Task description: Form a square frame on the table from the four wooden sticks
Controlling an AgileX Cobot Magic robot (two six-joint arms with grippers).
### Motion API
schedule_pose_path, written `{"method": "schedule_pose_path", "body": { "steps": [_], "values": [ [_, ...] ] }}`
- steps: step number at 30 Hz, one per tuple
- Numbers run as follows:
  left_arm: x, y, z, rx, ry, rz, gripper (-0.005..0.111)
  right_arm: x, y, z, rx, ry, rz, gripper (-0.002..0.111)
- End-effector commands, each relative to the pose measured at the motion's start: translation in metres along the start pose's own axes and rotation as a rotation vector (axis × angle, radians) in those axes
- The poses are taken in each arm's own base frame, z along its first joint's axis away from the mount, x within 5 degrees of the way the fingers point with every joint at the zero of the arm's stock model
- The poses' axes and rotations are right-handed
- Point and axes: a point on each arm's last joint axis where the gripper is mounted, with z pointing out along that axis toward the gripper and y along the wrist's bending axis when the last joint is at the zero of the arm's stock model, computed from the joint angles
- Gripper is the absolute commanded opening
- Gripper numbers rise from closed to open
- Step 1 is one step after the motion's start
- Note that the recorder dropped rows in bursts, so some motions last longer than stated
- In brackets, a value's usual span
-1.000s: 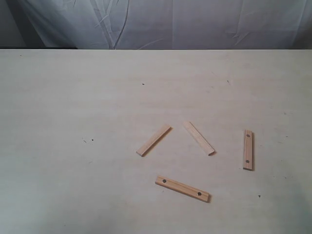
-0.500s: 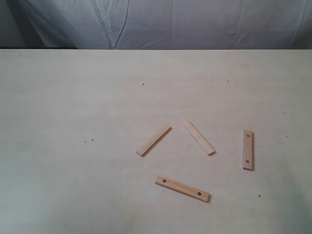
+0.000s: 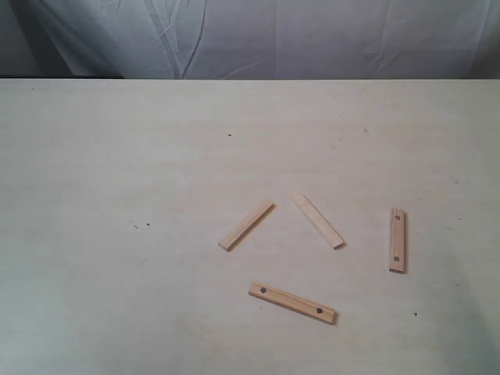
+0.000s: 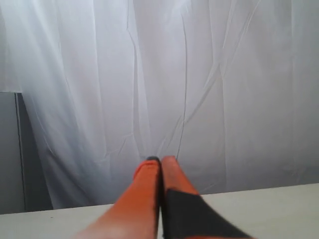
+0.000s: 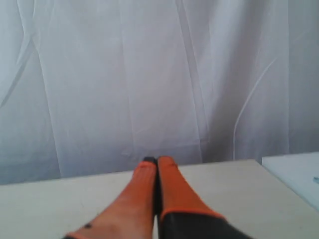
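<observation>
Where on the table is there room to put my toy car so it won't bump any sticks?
The left side of the table is all bare, up to the white cloth. The strip between the cloth and the two plain sticks is free too. It's crowded lower right, where the plain sticks and the two holed sticks lie close, none touching.

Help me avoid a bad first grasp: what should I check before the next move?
1. All sticks on the table: ok. The exterior view shows the left plain stick, right plain stick, front holed stick and upright holed stick.
2. Sticks apart, none overlapping: ok.
3. Left gripper open: not ok, shut and empty.
4. Right gripper open: not ok, shut and empty.
5. Grippers' position relative to the sticks: cannot tell; the exterior view shows neither.
</observation>
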Motion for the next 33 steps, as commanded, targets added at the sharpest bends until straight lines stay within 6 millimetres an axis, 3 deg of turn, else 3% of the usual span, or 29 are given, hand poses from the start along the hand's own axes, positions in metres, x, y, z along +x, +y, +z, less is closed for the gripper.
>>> {"method": "schedule_pose_path", "body": {
  "steps": [1, 5, 9, 11, 12, 14, 21, 23, 26, 33],
  "values": [
    [0.002, 0.002, -0.001, -0.024, 0.009, -0.136, 0.000, -0.013, 0.000, -0.001, 0.002, -0.144, -0.002, 0.000],
    [0.005, 0.003, 0.003, -0.038, 0.050, -0.203, 0.000, -0.020, 0.000, -0.003, 0.000, -0.217, -0.002, 0.000],
    [-0.026, 0.002, 0.027, -0.027, 0.146, -0.128, 0.000, -0.020, 0.000, -0.003, -0.001, -0.223, -0.002, 0.000],
    [-0.044, 0.001, 0.052, -0.012, 0.298, -0.116, 0.000, -0.021, 0.000, -0.003, -0.001, -0.236, -0.002, 0.000],
    [-0.051, 0.000, 0.074, -0.004, 0.426, -0.118, 0.000, -0.022, 0.000, -0.003, -0.001, -0.242, -0.002, 0.000],
    [-0.051, -0.001, 0.105, 0.011, 0.602, -0.095, 0.000, -0.021, 0.000, -0.003, -0.001, -0.235, -0.002, 0.000],
    [-0.017, -0.007, 0.192, 0.159, 0.998, 0.072, 0.000, -0.012, 0.000, -0.001, 0.002, -0.132, -0.002, 0.000],
    [0.000, -0.016, 0.216, 0.226, 1.088, 0.096, 0.000, -0.011, 0.000, -0.001, 0.002, -0.114, -0.002, 0.000],
    [0.022, -0.050, 0.244, 0.347, 1.165, 0.130, 0.000, -0.010, 0.000, -0.001, 0.004, -0.105, 0.014, 0.000],
    [0.064, -0.133, 0.274, 0.564, 1.315, 0.148, 0.000, -0.009, -0.001, -0.001, 0.007, -0.100, 0.044, 0.000]
  ]
}}
